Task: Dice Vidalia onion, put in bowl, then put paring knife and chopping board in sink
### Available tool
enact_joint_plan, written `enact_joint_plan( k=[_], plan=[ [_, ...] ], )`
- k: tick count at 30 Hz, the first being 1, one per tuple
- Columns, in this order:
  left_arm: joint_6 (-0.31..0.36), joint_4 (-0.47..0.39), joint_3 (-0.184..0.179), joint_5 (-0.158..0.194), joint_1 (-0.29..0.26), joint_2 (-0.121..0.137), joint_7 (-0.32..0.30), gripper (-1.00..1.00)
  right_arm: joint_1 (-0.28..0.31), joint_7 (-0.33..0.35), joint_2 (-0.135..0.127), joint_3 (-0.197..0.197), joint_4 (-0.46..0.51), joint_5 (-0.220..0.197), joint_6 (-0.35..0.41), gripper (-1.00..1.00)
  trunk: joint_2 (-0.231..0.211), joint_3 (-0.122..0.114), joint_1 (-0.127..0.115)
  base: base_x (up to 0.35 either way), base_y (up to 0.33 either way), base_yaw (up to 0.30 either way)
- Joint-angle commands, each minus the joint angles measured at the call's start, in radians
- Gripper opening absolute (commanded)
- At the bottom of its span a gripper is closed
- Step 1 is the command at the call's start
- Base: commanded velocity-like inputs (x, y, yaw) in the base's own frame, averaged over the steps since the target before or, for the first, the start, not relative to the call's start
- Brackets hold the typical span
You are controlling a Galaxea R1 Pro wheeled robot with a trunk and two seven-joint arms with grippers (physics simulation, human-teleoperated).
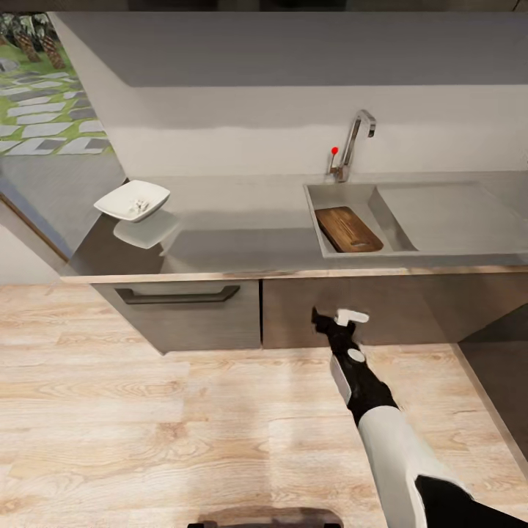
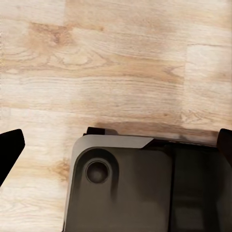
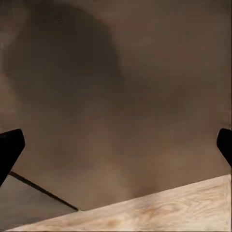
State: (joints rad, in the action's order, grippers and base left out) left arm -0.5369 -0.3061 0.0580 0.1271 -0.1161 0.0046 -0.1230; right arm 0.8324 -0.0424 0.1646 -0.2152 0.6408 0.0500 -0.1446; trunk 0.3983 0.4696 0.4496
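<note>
While the right claw (image 1: 334,317) hangs low in front of the dark cabinet fronts, the chopping board (image 1: 348,229) lies in the sink (image 1: 331,196), above and just beyond the claw over the counter's edge, well apart from it. The board leans against the basin's slope, below the chrome tap (image 1: 356,139) with its red knob (image 1: 334,151). Far along the counter (image 1: 242,220), well to the left of the claw, the white bowl (image 1: 133,200) holds small pale pieces of diced onion (image 1: 137,206). In the right wrist view that claw's dark fingertips (image 3: 10,147) stand wide apart at the frame's edges, gripping nothing, facing a cabinet front above a strip of wood floor (image 3: 159,208). In the left wrist view the left claw's fingertips (image 2: 9,147) are likewise spread and bare, pointing at the wood floor and a dark grey part of the robot's base (image 2: 145,188). A dark bar handle (image 1: 178,295) crosses the drawer under the bowl.
</note>
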Motion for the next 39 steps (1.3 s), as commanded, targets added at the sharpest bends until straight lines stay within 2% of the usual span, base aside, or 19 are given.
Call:
enact_joint_plan(
  k=[1,2,3,4,5,6,7,10,12,14,18,20,21,24,27,32,39],
  plan=[
    [-0.001,0.001,0.004,0.009,0.0,0.0,-0.01,1.0,0.001,-0.001,-0.003,-0.004,-0.057,0.032,-0.049,1.0,0.002,0.001,0.0,0.0,0.0,0.0],
    [-0.001,0.001,0.005,0.009,0.0,0.0,-0.01,1.0,0.001,-0.001,-0.013,-0.004,-0.14,0.066,-0.108,1.0,0.002,0.001,0.0,0.0,0.0,0.0],
    [-0.001,0.001,0.006,0.01,0.0,0.001,-0.01,1.0,0.001,-0.001,-0.022,-0.004,-0.202,0.081,-0.146,1.0,0.002,0.001,0.0,0.0,0.0,0.0],
    [-0.001,0.001,0.007,0.01,0.0,0.004,-0.01,1.0,0.001,0.0,-0.042,-0.004,-0.309,0.095,-0.205,1.0,0.002,0.001,0.0,0.0,0.0,0.0],
    [-0.001,0.001,0.008,0.011,0.0,0.007,-0.009,1.0,0.001,0.0,-0.057,-0.004,-0.384,0.101,-0.253,1.0,0.002,0.001,0.0,0.0,0.0,0.0],
    [-0.001,0.0,0.008,0.013,0.0,0.015,-0.009,1.0,0.001,0.0,-0.077,-0.004,-0.487,0.106,-0.337,1.0,0.002,0.001,0.0,0.0,0.0,0.0],
    [-0.001,-0.002,0.009,0.014,0.0,0.022,-0.009,1.0,0.0,0.0,-0.094,-0.004,-0.537,0.108,-0.392,1.0,0.002,0.001,0.0,0.0,0.0,0.0],
    [-0.003,-0.006,0.01,0.016,0.0,0.042,-0.008,1.0,-0.054,0.0,-0.141,-0.003,-0.601,0.109,-0.496,1.0,0.002,0.001,0.0,0.0,0.0,0.0],
    [-0.004,-0.012,0.011,0.018,0.0,0.052,-0.007,1.0,-0.155,0.001,-0.176,-0.003,-0.619,0.111,-0.565,1.0,0.002,0.001,0.0,0.0,0.0,0.0],
    [-0.004,-0.013,0.011,0.018,0.0,0.054,-0.007,1.0,-0.204,0.003,-0.191,-0.003,-0.622,0.111,-0.627,1.0,0.002,0.001,0.0,0.0,0.0,0.0],
    [-0.006,-0.015,0.011,0.019,0.0,0.052,-0.007,1.0,-0.302,0.039,-0.213,-0.003,-0.625,0.11,-0.818,1.0,0.002,0.001,0.0,0.0,0.0,0.0],
    [-0.021,-0.015,0.011,0.019,0.0,0.049,-0.007,1.0,-0.331,0.06,-0.216,-0.003,-0.624,0.11,-0.856,1.0,0.002,0.001,0.0,0.0,0.0,0.0],
    [-0.058,-0.015,0.01,0.019,0.0,0.047,-0.007,1.0,-0.346,0.067,-0.217,-0.004,-0.624,0.109,-0.874,1.0,0.002,0.001,0.0,0.0,0.0,0.0],
    [-0.082,-0.014,0.009,0.019,0.0,0.046,-0.007,1.0,-0.352,0.06,-0.214,-0.005,-0.623,0.106,-0.88,1.0,0.002,0.001,0.0,0.0,0.0,0.0],
    [-0.088,-0.013,0.009,0.019,0.0,0.046,-0.007,1.0,-0.353,0.04,-0.213,-0.005,-0.623,0.105,-0.88,1.0,0.002,0.001,0.0,0.0,0.0,0.0],
    [-0.091,-0.011,0.009,0.019,0.0,0.047,-0.007,1.0,-0.354,-0.031,-0.209,-0.006,-0.623,0.104,-0.878,1.0,0.002,0.001,0.0,0.0,0.0,0.0],
    [-0.092,-0.01,0.008,0.019,0.0,0.048,-0.007,1.0,-0.354,-0.042,-0.206,-0.006,-0.624,0.103,-0.875,1.0,0.002,0.001,0.0,0.0,0.0,0.0]
  ],
)
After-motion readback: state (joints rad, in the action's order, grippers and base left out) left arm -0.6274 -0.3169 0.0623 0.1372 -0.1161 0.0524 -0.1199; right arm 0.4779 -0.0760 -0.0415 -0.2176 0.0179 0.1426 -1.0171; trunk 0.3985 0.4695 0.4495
